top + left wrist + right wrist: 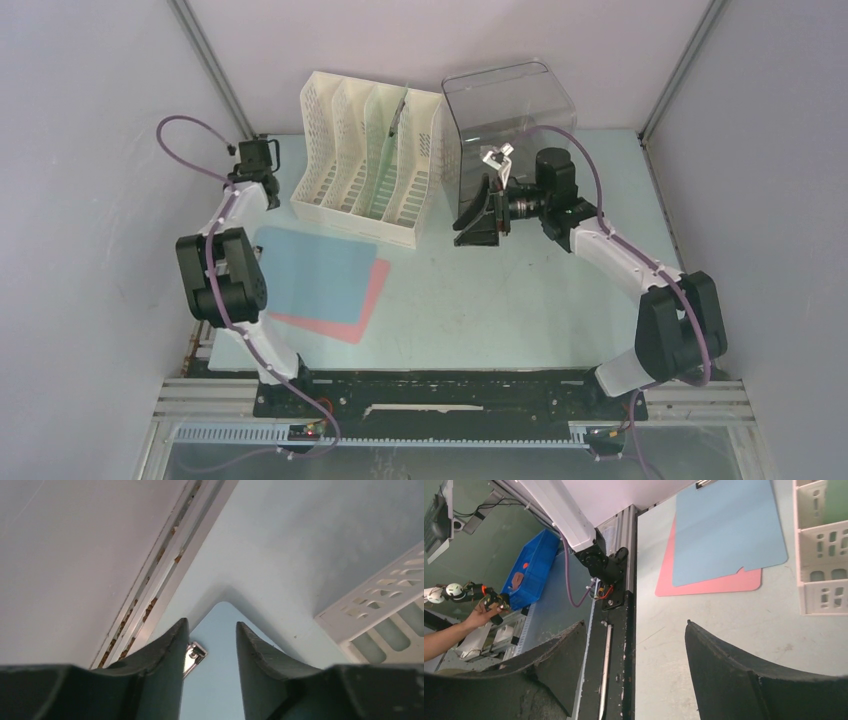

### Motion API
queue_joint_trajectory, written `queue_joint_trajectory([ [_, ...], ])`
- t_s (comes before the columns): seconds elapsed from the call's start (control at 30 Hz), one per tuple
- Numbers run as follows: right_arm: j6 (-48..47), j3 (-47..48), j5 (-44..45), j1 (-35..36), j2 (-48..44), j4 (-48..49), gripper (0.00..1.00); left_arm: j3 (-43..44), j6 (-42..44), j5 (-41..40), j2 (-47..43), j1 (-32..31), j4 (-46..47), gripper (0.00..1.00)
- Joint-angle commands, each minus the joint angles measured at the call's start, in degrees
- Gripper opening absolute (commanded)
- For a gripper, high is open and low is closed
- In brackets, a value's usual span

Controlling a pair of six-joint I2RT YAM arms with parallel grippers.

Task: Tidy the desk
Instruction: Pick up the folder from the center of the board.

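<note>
Left gripper (212,625) half-open, empty, above blue clipboard's (215,680) ten-o'clock corner. Clipboard lies three-to-nine on the tabletop (500,300). Right gripper (635,627) wide, empty, farther.

soft even overhead light, faint shadows on the desk (500,300); close fingers (155,675) look blurred.

A: Setting?
B: Robotics lab cell. Bench (520,300) boxed in by grey walls (90,150) and aluminium rails (208,60). Left arm (225,275) and right arm (620,255) bolted at its near edge.
A: Beyond that edge?
B: Blue crate (531,565), purple cable (567,570), a person's forearm (446,641).
</note>
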Motion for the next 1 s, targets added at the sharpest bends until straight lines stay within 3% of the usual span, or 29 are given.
queue_joint_trajectory([
  [0.0, 1.89, 1.62, -1.08, -2.59, -1.08, 2.31, 0.79, 5.30, 0.49, -1.53, 2.24, -2.36, 0.01, 0.33],
  [0.07, 2.12, 1.63, -1.20, -3.81, -1.05, 2.36, 0.79, 6.48, 1.17, 1.58, 3.54, -2.59, 0.64, 0.04],
  [0.1, 2.09, 1.65, -1.22, -4.23, -0.91, 2.36, 0.79, 7.16, 1.18, 2.12, 4.33, -2.93, 0.82, 0.01],
  [0.37, 2.92, 1.59, -1.42, -8.00, -0.48, 2.87, 0.79, 16.44, -1.20, 0.07, 14.00, -3.56, -2.93, 0.00],
  [0.97, 4.20, 1.62, -2.21, -10.40, -0.07, 4.08, 0.80, 0.06, 0.96, -6.32, 4.47, -3.67, 10.46, 0.00],
])
